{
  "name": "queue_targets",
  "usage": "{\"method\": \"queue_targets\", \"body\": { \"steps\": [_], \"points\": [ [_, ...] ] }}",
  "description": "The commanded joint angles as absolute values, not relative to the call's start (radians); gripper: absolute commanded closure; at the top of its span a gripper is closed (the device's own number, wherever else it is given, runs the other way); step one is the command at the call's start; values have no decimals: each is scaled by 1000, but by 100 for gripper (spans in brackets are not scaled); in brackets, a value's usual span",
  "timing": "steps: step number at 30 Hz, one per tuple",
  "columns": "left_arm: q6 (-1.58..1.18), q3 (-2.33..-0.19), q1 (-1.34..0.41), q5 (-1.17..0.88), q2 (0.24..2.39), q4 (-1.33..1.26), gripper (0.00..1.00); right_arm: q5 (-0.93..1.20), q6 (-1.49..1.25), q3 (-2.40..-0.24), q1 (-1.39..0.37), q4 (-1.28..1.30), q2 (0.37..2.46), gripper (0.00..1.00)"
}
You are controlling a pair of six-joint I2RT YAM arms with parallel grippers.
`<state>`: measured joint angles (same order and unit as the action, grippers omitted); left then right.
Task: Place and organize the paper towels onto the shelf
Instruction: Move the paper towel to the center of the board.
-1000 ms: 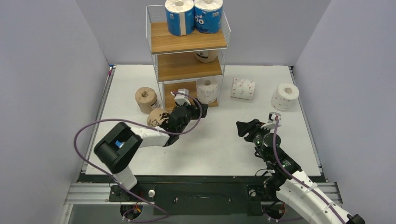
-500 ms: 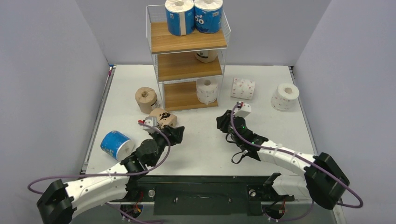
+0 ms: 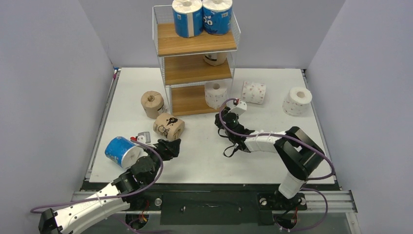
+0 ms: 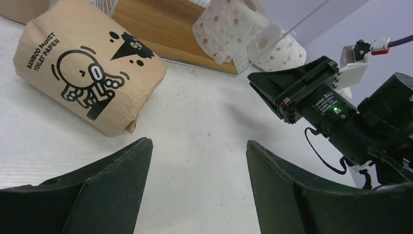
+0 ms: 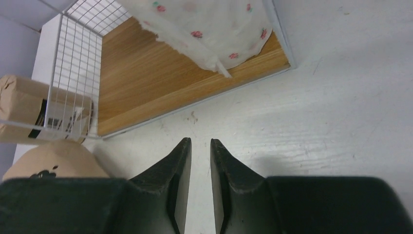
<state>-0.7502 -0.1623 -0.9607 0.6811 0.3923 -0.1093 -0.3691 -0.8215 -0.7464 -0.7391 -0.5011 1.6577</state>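
The left gripper (image 4: 197, 146) sits low over the table (image 3: 214, 156). Its jaws are spread wide and nothing is between them. Ahead of these jaws and a bit to the left, the printed tan roll (image 4: 92, 73) lies on its side, apart from both fingers. Back behind the jaws, close to the left arm, a blue roll (image 3: 119, 152) lies on the table.

The right gripper (image 5: 200, 142) has its jaws almost pressed together. Only a thin gap shows, with nothing in it. The tips are near the table. Right ahead of them is the bottom board of the shelf (image 3: 195, 45), and on that board stands a white roll with small flowers (image 5: 209, 29). It is ahead of the jaws and a bit to the right, not touching them.

On the top board stand two blue rolls (image 3: 187, 18) side by side. The middle board has a half hidden roll (image 3: 215, 58), which looks tan. Another tan roll (image 3: 152, 104) stands on the table left of the shelf. Far off to the right of the right jaws, one white roll lies on its side (image 3: 253, 92) and another white roll stands up (image 3: 297, 101).
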Motion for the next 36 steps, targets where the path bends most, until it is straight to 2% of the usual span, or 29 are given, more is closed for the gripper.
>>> {"method": "queue_targets", "body": {
  "steps": [1,6,15,36],
  "points": [
    [-779,-156,-965,703,361,-63,31,-403,-856,-809,-708,-650,1731,85],
    [-775,-152,-963,711,349,-55,31,-447,-825,-874,-690,-666,1800,100],
    [-729,-158,-963,728,338,-65,31,-473,-867,-1024,-660,-617,1943,100],
    [-728,-146,-963,729,317,-58,30,-542,-974,-1203,-662,-505,2084,100]
  ]
}}
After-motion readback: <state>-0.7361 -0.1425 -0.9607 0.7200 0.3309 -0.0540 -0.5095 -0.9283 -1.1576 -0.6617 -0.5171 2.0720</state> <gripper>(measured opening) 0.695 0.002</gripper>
